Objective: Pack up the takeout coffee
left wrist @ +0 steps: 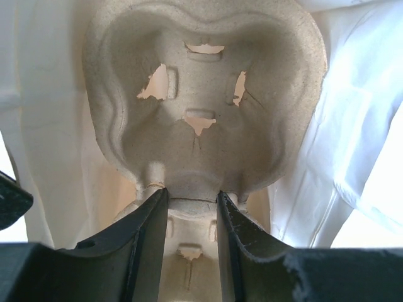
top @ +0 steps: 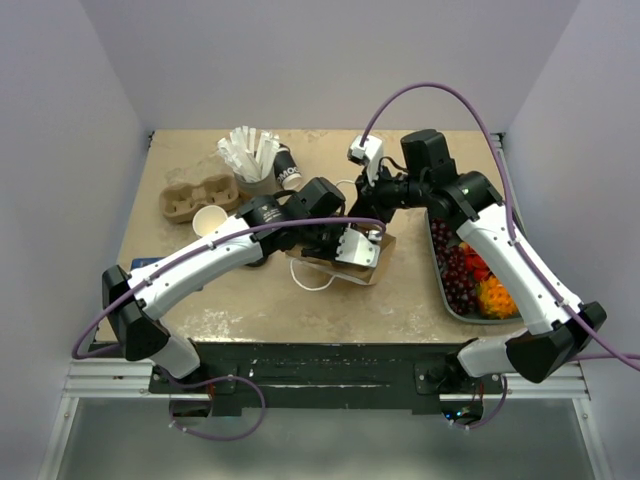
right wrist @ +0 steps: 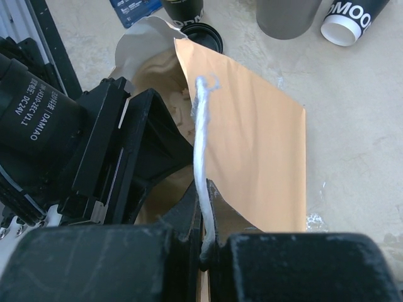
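A brown paper bag (top: 383, 247) lies open at mid-table. My right gripper (right wrist: 204, 189) is shut on its white string handle (right wrist: 199, 132) and holds the mouth up. My left gripper (left wrist: 192, 198) reaches inside the bag, shut on the middle ridge of a pulp cup carrier (left wrist: 201, 94). A dark paper cup with white print (right wrist: 182, 7) stands at the top edge of the right wrist view, its top cut off. A round black lid (right wrist: 203, 36) sits just in front of it. I cannot tell whether this cup is the takeout coffee. This cup is the white-lined one beside the left arm in the top view.
A second pulp carrier (top: 198, 197) and the white-lined cup (top: 210, 221) sit at the back left. A grey cup of white sticks (top: 252, 160) and a leaning dark printed cup (top: 288, 168) are behind the bag. A tray (top: 440, 285) of fruit lies right.
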You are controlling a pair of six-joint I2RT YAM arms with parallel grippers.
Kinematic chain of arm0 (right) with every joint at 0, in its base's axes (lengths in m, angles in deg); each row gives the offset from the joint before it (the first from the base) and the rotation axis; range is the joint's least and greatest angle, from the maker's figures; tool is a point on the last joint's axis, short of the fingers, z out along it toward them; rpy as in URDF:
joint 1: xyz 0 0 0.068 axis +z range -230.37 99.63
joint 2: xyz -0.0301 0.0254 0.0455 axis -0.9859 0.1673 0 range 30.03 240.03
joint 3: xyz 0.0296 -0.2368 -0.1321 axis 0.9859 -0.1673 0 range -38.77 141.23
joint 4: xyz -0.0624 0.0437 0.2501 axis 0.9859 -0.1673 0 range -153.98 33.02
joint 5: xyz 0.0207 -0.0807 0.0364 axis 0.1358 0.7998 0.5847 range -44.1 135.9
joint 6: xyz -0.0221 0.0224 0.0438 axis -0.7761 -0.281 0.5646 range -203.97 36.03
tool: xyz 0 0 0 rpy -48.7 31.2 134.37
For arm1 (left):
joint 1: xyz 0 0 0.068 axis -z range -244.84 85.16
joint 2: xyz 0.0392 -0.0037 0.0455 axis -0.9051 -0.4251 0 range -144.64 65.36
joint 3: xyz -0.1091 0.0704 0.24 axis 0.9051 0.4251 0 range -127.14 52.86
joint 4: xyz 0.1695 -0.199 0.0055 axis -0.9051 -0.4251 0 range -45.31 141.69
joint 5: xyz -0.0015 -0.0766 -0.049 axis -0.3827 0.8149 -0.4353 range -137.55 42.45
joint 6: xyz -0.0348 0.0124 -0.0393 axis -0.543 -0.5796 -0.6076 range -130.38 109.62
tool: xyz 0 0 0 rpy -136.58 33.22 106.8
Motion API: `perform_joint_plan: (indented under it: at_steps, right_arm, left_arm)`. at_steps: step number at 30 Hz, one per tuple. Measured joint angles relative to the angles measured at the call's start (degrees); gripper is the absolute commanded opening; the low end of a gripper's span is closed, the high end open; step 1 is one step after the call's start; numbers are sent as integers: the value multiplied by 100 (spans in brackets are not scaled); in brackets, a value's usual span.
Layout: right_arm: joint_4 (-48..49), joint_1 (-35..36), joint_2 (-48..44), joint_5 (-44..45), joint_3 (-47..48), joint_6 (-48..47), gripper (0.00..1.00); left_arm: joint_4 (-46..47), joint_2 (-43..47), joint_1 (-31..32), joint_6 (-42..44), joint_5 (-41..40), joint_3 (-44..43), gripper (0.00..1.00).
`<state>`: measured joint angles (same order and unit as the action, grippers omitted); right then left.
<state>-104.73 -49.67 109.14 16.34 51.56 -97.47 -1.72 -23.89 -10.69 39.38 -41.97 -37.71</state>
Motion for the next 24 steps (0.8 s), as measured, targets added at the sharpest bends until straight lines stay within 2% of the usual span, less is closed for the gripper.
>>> perform_joint_plan:
  at_steps: [13, 24]
  right_arm:
    - [-92, 0, 55, -649, 0, -44, 0]
    - [-168, -7, 55, -1047, 0, -72, 0]
  left_arm:
    - [269, -175, 146, 111, 98, 26, 0]
    - [1320, -140, 192, 179, -245, 850, 0]
